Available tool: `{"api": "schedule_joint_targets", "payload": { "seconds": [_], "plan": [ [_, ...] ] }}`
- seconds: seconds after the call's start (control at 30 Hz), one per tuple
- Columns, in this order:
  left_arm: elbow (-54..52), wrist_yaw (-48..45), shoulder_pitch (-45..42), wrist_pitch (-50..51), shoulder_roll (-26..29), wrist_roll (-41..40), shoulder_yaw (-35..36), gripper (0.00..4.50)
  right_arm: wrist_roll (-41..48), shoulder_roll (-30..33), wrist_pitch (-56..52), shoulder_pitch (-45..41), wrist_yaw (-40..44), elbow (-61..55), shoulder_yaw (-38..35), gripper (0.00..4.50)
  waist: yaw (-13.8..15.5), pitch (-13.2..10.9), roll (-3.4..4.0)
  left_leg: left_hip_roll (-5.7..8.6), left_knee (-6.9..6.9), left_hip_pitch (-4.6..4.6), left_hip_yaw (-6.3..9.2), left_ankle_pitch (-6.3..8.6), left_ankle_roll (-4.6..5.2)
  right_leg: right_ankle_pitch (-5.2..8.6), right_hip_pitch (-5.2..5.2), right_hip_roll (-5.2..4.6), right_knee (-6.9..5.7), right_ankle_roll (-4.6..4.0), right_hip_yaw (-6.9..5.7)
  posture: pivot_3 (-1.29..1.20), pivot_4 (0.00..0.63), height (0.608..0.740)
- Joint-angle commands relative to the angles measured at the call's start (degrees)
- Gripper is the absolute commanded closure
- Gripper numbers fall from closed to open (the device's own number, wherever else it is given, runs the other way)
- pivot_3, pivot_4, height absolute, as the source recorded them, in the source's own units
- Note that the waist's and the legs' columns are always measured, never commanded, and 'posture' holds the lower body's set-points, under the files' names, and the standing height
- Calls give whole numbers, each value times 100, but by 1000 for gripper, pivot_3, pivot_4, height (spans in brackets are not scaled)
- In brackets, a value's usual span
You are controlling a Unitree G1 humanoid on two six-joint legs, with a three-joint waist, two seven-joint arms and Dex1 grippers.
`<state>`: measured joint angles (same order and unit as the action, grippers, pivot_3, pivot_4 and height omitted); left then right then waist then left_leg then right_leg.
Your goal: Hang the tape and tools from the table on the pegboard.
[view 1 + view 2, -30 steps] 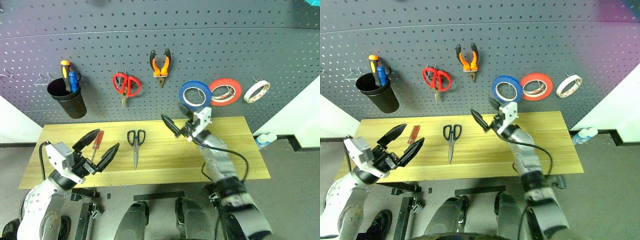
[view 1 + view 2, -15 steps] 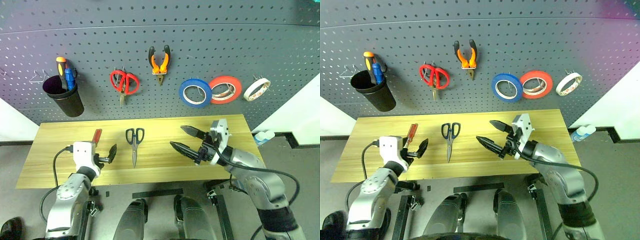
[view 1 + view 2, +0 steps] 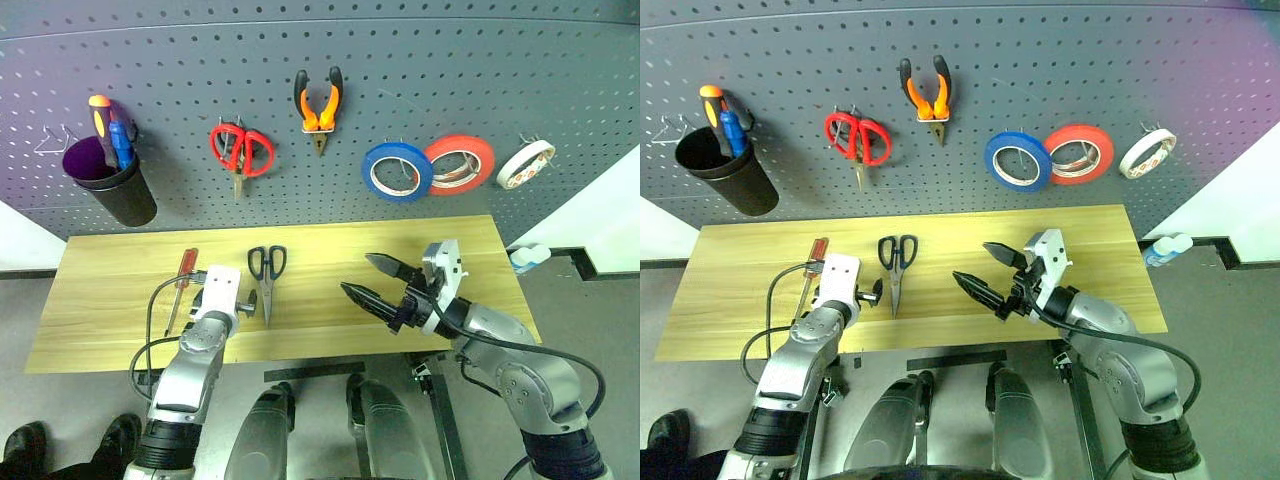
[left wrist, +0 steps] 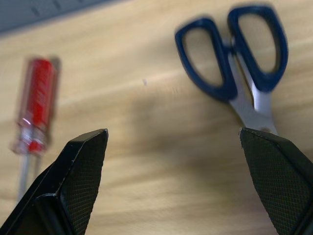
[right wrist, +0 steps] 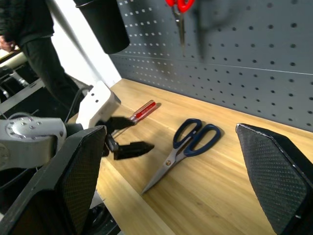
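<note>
Our left gripper [image 4: 173,169] hangs low over the table [image 3: 110,300] with its two black fingers spread wide and nothing between them, pointing at the bare wood between the red-handled screwdriver [image 4: 34,115] on its left and the dark blue scissors [image 4: 239,68] on its right. Our right gripper [image 3: 375,283] floats above the right half of the table, fingers likewise wide apart and empty. On the pegboard [image 3: 560,60] beyond, the blue tape roll [image 3: 397,171] and the orange-and-black pliers [image 3: 319,103] already hang on hooks, so we judge the screwdriver and scissors are what remains. Both look light and rigid. The screwdriver's glossy round handle will probably roll or slip, so we would pinch it across the middle of the handle. The scissors lie flat and thin; we would grip at the pivot, just below the loops, leaving the loops free for a hook.
</note>
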<state>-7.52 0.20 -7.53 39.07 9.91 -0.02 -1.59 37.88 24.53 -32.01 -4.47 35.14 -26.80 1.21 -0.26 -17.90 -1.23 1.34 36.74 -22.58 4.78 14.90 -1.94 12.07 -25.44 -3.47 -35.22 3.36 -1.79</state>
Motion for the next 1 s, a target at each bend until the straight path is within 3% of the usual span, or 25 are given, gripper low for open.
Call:
{"api": "schedule_joint_targets", "payload": {
  "seconds": [0.03, 0.43, 1.0],
  "plan": [
    [154, 37, -286, 121, -199, 27, -56, 0, 123, -44, 49, 73, -53, -306, -137, 48, -24, -28, -6, 0, 9, -6, 1, 0, 0, 0, 0, -1, 0, 0, -1, -41, 354, 740],
    [794, 318, -886, 935, -481, 331, -119, 0, -7, -128, 246, 118, -99, -215, -113, 48, -78, -128, -16, 6, 22, -18, -1, 1, 0, -9, -6, -4, 0, 18, -1, -69, 353, 740],
    [1409, -95, -1479, 1879, -700, 34, 82, 0, -151, -368, 296, -76, -280, -247, -15, 48, -77, -128, -15, 13, 29, -17, -4, 1, -1, -14, -3, -9, -1, 27, 0, -95, 346, 740]
  ]
}}
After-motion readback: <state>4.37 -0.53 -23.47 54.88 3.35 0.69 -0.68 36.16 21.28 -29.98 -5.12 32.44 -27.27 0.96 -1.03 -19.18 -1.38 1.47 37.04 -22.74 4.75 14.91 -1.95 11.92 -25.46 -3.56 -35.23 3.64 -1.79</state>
